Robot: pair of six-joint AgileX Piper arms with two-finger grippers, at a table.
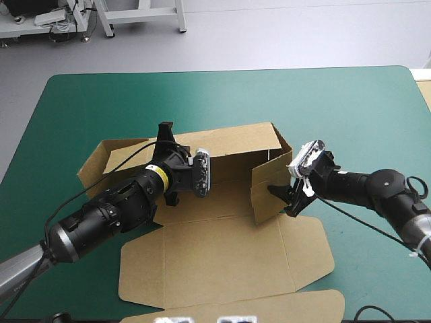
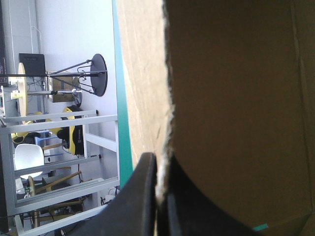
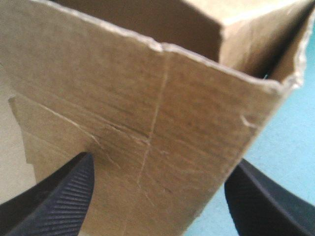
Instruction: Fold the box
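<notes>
- The box (image 1: 229,259) sits a little near of the middle of the teal-green table (image 1: 350,108). It is half made: back wall (image 1: 236,141) up, right side wall (image 1: 269,192) up, lid flat toward the near edge.
- My left gripper (image 2: 160,162) is clamped on the top edge of the board at the back, well in from the left corner, one finger on each face with the sheet pinched between. I judge that this grip pins the back wall upright (and keeps the whole sheet from sliding) while my other arm works.
- My right gripper (image 3: 162,164) stands with its fingers spread wide. The raised side wall fills the space just ahead of them, its corner crease about centred. In the high view the tips are at the wall's outer face; I cannot tell whether they touch it.
- I read that pose as ready to push or tuck this wall inward.
- The left end flap (image 1: 101,161) splays outward, not yet raised.
- Room: there is bare cover to the right of the box and beyond it, so my right arm can back off freely. The lid's near edge lies close to the table's near edge, which leaves little slack there.
</notes>
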